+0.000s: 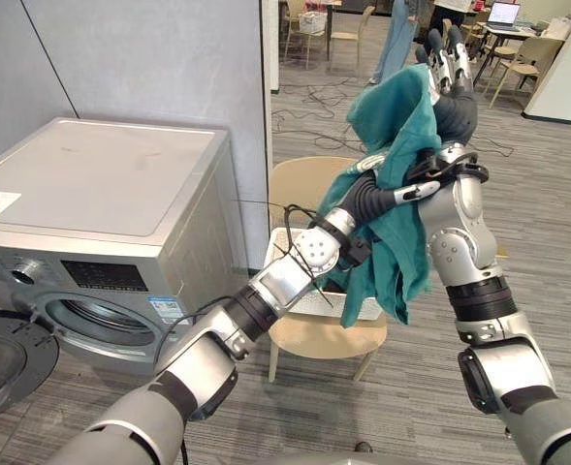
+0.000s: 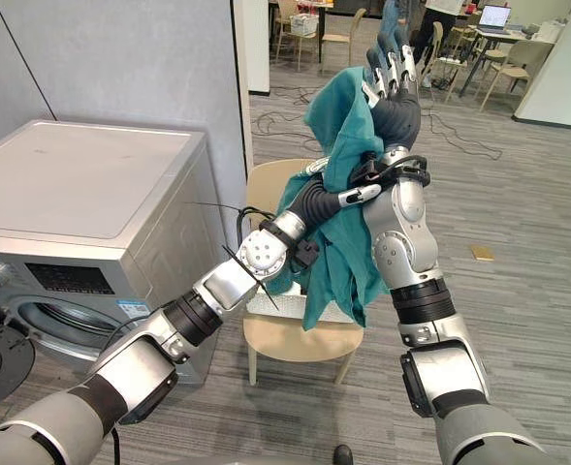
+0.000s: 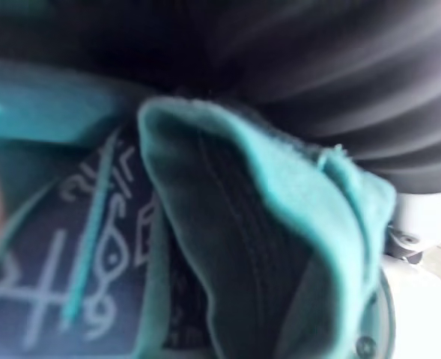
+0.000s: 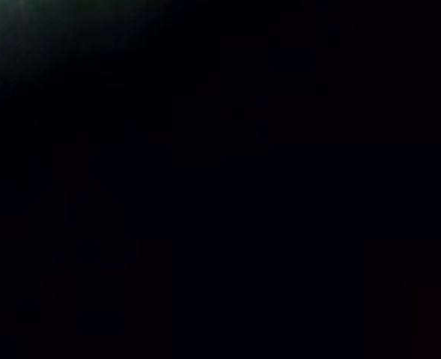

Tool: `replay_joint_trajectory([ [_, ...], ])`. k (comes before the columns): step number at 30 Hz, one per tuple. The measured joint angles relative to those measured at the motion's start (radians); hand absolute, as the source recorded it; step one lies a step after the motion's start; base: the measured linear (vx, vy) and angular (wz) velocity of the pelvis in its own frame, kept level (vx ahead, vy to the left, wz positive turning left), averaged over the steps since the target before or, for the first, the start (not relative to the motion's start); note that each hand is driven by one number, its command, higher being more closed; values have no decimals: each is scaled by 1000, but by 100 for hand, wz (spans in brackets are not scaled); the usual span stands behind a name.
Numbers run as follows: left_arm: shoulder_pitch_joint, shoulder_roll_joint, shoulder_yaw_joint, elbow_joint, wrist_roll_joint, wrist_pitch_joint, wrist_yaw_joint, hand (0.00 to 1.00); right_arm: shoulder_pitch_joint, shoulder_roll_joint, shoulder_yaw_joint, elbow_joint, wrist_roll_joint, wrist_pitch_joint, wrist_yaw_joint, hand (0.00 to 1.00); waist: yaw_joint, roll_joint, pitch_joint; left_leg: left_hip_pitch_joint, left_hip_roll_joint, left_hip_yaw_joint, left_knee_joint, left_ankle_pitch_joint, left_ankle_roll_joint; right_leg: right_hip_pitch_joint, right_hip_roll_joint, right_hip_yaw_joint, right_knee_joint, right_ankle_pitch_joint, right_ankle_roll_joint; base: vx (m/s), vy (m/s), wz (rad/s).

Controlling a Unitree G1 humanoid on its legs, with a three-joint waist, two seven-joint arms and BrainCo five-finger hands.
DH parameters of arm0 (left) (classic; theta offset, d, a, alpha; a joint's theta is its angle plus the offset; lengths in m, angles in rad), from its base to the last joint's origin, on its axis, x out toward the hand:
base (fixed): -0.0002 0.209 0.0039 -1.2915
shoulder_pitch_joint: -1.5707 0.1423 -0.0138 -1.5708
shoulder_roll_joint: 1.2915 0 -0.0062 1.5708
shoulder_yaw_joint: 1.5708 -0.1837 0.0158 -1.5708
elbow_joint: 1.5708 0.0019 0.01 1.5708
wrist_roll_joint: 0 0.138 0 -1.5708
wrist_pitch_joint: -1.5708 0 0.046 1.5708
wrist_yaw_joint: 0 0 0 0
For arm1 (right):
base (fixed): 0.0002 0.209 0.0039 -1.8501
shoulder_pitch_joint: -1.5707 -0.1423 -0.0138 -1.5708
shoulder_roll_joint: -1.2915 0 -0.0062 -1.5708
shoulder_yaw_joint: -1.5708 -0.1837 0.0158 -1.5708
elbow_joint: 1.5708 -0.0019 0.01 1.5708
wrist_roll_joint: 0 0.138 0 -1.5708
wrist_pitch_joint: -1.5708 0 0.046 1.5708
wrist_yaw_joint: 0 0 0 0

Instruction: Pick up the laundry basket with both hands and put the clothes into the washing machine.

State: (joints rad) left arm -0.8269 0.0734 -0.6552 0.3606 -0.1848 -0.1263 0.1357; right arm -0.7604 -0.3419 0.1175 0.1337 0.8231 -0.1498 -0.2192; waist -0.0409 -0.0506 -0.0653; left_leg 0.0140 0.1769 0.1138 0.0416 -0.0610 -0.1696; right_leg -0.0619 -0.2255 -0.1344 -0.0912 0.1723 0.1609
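A teal garment (image 1: 401, 145) hangs in the air above the white laundry basket (image 1: 307, 298), which stands on a tan chair (image 1: 324, 339). The cloth is draped over my right hand (image 1: 453, 97), raised high with its fingers straight up, so that hand is open. My left arm reaches across from the lower left, and my left hand (image 1: 370, 201) is buried in the garment's middle folds. Teal cloth (image 3: 265, 224) lies right against it in the left wrist view. The grey washing machine (image 1: 91, 194) stands to the left with its round door (image 1: 4, 358) swung open.
A grey partition wall (image 1: 169, 58) rises behind the machine. Beyond the chair lies open carpet with loose cables (image 1: 314, 107). At the back are tables, chairs, a laptop (image 1: 504, 14) and a standing person (image 1: 396, 39).
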Motion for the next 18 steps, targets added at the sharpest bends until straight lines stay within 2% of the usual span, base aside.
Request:
replay_joint_trajectory([
  [18,0,-12,5,13,1,1,0,100,0,-18,-9,0,-12,3,1,0,1,10,7,-1,0,4,0,-5,-1,-6,0,6,0,0,0,0,0,0],
])
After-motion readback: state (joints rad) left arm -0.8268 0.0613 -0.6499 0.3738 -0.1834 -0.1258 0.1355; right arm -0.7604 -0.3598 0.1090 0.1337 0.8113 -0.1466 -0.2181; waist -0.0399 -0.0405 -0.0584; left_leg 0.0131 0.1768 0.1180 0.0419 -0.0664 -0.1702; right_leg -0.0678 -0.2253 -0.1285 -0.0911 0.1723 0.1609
